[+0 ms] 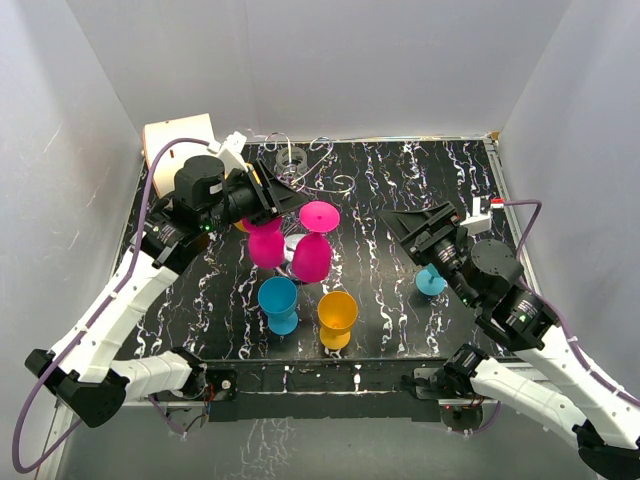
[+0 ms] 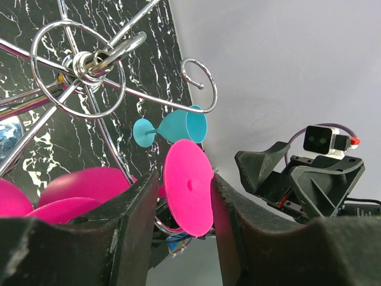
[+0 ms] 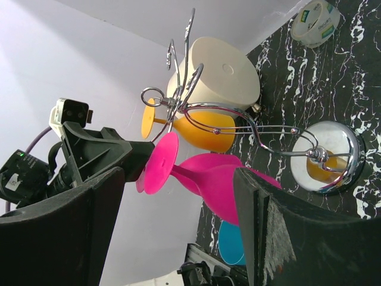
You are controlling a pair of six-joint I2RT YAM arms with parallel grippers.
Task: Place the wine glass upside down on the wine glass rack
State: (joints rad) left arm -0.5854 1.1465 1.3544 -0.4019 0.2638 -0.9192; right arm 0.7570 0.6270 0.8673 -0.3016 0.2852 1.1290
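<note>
Here we find the pink wine glass (image 1: 312,258) hanging bowl-down at the wine glass rack (image 2: 88,61), left of the worktop's (image 1: 400,180) centre, its foot uppermost and seemingly resting on a wire arm. Our left gripper (image 2: 184,182) straddles that foot, loosened, a gap showing. Our right gripper (image 3: 178,173) hangs wide apart and empty, off to the right.

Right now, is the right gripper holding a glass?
No, the right gripper stands wide open in its wrist view, with nothing between its jaws.
</note>
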